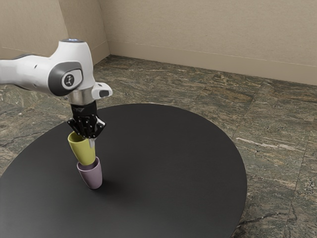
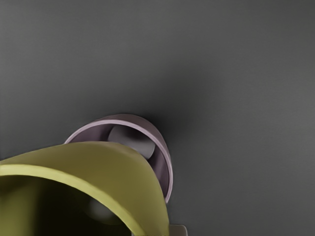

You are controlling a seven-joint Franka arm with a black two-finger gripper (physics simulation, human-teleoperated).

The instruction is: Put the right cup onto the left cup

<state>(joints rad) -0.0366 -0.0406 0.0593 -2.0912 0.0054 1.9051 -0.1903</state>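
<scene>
While one gripper (image 1: 89,139) grasps one yellow cup (image 1: 83,151), one pink cup (image 1: 92,177) stands below

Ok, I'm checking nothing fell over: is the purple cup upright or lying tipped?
Upright: the purple cup stands base-down on the black table, its open rim facing up. Any slight lean: cannot tell.
</scene>
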